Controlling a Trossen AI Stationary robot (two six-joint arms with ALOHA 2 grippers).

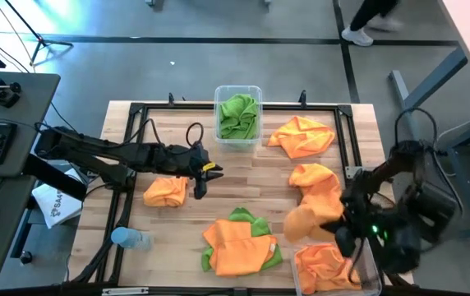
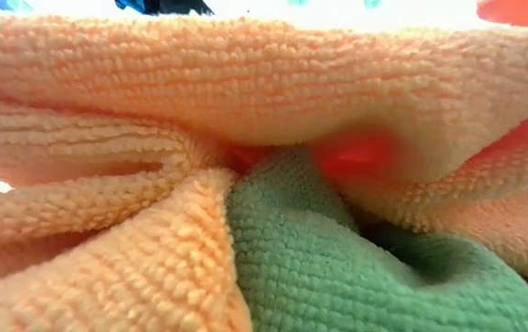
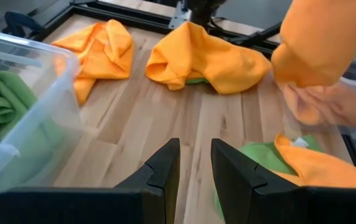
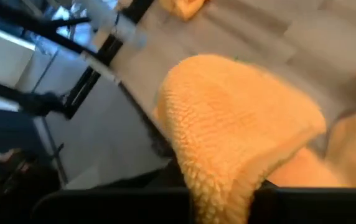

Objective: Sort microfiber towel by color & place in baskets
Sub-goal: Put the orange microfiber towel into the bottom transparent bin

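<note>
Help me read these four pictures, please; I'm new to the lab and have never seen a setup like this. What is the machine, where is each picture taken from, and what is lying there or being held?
It is a robot with two dark arms at a wooden table, each ending in a two-finger gripper. One picture looks straight down. One sits at table height, so close that an orange towel over a green towel fills it. The other two come from cameras on the wrists.

The right gripper is shut on a held orange towel, beside a clear basket of orange towels at the near right corner. The left gripper is empty, its fingers slightly apart, above the table.

A second basket at the far edge holds green cloths. Loose orange towels lie about the table, and a mixed pile lies near the front.
</note>
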